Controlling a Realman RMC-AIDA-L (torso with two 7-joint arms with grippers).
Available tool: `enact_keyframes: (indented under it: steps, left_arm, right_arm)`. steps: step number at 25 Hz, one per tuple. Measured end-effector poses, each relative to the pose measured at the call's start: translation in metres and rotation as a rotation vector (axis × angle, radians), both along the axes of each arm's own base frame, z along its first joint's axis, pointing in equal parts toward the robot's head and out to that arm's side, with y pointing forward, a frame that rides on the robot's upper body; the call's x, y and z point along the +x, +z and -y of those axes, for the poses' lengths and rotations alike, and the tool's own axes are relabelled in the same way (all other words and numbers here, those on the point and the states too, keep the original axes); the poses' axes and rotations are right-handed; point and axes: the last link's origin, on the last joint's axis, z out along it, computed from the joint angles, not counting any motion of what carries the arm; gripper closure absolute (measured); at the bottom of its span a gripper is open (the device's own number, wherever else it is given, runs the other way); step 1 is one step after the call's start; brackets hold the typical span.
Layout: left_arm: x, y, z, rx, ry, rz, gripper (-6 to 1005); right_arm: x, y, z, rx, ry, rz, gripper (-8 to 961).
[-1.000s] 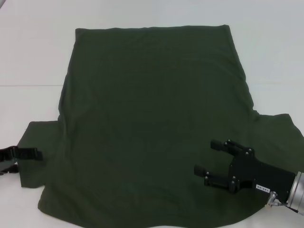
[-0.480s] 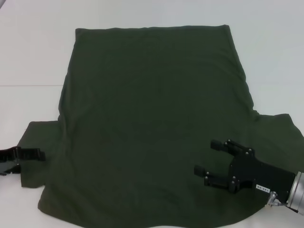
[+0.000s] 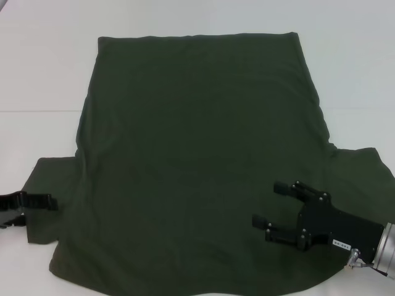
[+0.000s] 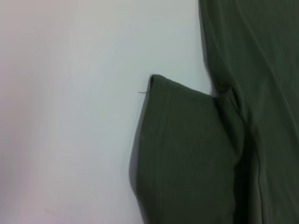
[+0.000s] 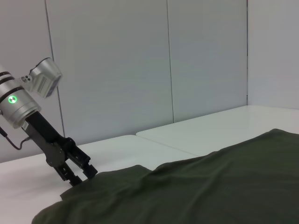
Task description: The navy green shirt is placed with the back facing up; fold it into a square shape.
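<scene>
The navy green shirt (image 3: 197,160) lies spread flat on the white table (image 3: 43,74), hem at the far side and both short sleeves toward me. My right gripper (image 3: 270,203) hovers open over the shirt's near right part, beside the right sleeve (image 3: 364,172), with nothing between its fingers. My left gripper (image 3: 34,201) is at the outer edge of the left sleeve (image 3: 52,185), low by the cloth; the right wrist view shows this left gripper (image 5: 78,174) pointing down at the sleeve edge. The left wrist view looks down on the left sleeve (image 4: 187,149).
White table surface surrounds the shirt on the far, left and right sides. A seam in the tabletop (image 3: 37,111) runs out from the shirt's left side. Grey wall panels (image 5: 140,60) stand behind the table in the right wrist view.
My left gripper is still at the left sleeve's edge. The right gripper and the shirt have not moved.
</scene>
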Motion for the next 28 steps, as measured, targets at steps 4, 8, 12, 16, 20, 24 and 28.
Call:
enact_keyframes:
  steps: [4, 8, 12, 16, 20, 24, 28]
  left_arm:
    - [-0.0003, 0.0005, -0.0007, 0.004, 0.0, -0.004, 66]
    - [0.0006, -0.0006, -0.0008, -0.001, 0.0, 0.0, 66]
    - [0.0016, -0.0013, -0.0013, -0.005, -0.003, 0.0, 66]
    - [0.0025, -0.0021, -0.0016, -0.002, -0.004, 0.008, 66]
    - [0.0037, -0.0063, -0.0007, -0.008, -0.005, 0.027, 66]
    - [0.0047, -0.0072, -0.0013, -0.007, -0.009, 0.033, 66]
    - [0.0027, -0.0049, -0.002, -0.002, -0.003, 0.015, 67]
  right_arm:
    - [0.0, 0.0, 0.0, 0.0, 0.0, 0.0, 25]
    - [0.0, 0.0, 0.0, 0.0, 0.0, 0.0, 25]
    - [0.0, 0.0, 0.0, 0.001, 0.001, 0.001, 25]
    - [0.0, 0.0, 0.0, 0.001, 0.001, 0.001, 25]
    - [0.0001, 0.0, 0.0, 0.001, 0.001, 0.001, 26]
    - [0.0001, 0.0, -0.0001, 0.001, 0.0, 0.002, 26]
    - [0.0, -0.0003, 0.0, 0.001, 0.0, 0.001, 26]
